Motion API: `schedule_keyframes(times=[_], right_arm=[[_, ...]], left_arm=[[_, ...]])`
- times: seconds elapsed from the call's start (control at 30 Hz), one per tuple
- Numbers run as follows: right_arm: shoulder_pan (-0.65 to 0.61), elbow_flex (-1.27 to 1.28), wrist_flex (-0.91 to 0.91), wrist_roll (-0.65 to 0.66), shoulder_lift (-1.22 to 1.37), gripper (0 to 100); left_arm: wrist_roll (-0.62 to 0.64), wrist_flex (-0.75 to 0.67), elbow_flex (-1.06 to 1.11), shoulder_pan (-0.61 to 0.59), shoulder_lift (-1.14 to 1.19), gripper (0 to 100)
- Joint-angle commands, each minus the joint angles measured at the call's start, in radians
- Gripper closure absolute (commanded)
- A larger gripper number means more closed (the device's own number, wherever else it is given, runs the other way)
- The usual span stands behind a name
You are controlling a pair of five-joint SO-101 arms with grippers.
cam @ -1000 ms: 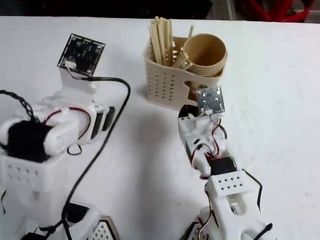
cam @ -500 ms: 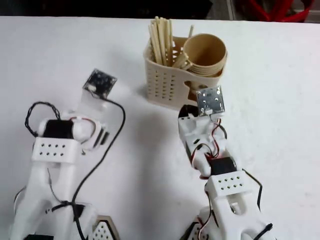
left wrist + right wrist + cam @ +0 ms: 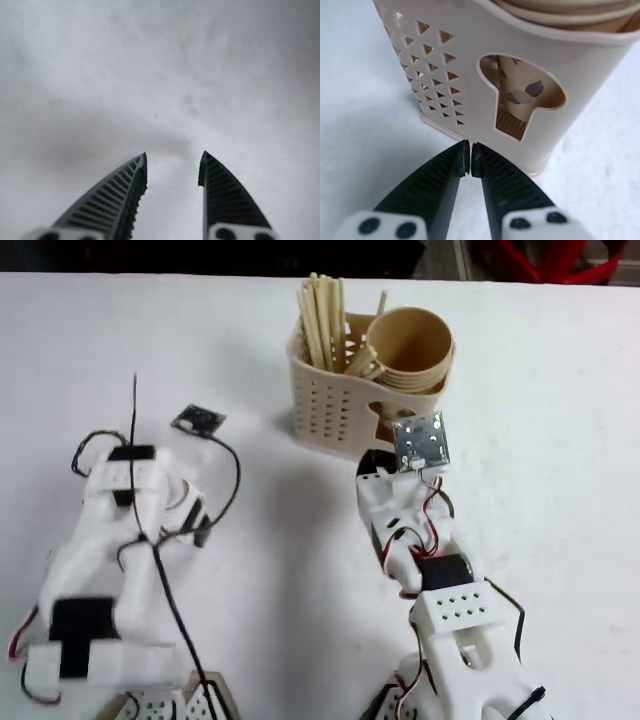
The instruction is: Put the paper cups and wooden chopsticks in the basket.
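Cream plastic basket (image 3: 330,410) at 12 o'clock on the white worktop (image 3: 560,440): what stands in it? (Desk)

Nested paper cups (image 3: 410,345) fill its 3 o'clock side. Wooden chopsticks (image 3: 322,315) stand bundled on its 9 o'clock side, their ends well above the rim. (Photographer)

Any lettering we can quote? (Desk)

The right wrist view looks through a keyhole-shaped cutout (image 3: 520,100) in the basket wall. Behind it, one of the paper cups carries dark, leaf-like marks. They are too blurred to tell whether any of it is writing. (Photographer)

And the jaws? (Desk)

The right arm (image 3: 420,540) lies at 6 o'clock from the basket. The right jaws are clenched tip to tip, grasping nothing. They sit low at the foot of the perforated wall, just beside the cutout. Whether they touch the plastic or stop just short of it cannot be told. The left arm (image 3: 120,530) is folded at 8 o'clock from the basket, well apart from it. The left jaws are released, with a clear gap between two ribbed black fingers (image 3: 115,200) and bare worktop beneath them. (Photographer)
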Motion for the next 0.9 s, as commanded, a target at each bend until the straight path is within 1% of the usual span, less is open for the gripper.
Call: schedule_keyframes(times=[0.0, 0.43, 0.53, 0.63, 0.87], right_arm=[[0.005, -0.014, -0.022, 0.012, -0.025, 98.0], [0.005, -0.014, -0.022, 0.014, -0.025, 98.0], [0.005, -0.014, -0.022, 0.014, -0.025, 98.0], [0.005, -0.014, -0.022, 0.014, -0.025, 98.0], [0.005, -0.014, -0.022, 0.014, -0.025, 98.0]], left_arm=[[-0.012, -0.015, -0.114, -0.025, 0.140, 82], [-0.006, 0.123, -0.330, -0.027, 0.354, 82], [0.028, 0.167, -0.411, -0.038, 0.423, 82], [0.032, 0.216, -0.480, -0.042, 0.478, 82], [0.028, 0.227, -0.496, -0.039, 0.476, 82]])
